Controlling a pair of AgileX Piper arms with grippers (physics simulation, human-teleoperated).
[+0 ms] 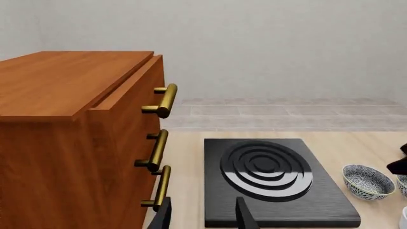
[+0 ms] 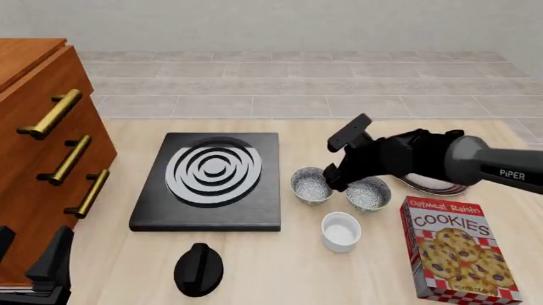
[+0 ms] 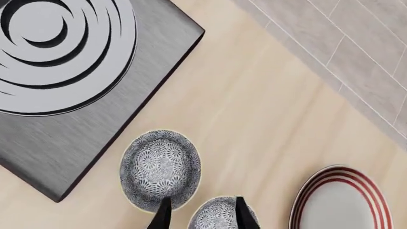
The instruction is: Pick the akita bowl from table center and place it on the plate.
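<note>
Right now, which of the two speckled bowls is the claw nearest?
The left-hand speckled bowl, nearer the black stove; the right claw hovers by its rim. The other bowl sits beside the striped plate.

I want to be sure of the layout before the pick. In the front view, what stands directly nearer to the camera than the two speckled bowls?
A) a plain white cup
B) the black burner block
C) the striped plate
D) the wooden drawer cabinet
A: the white cup stands just in front of the two speckled bowls, on the camera's side of them.
</note>
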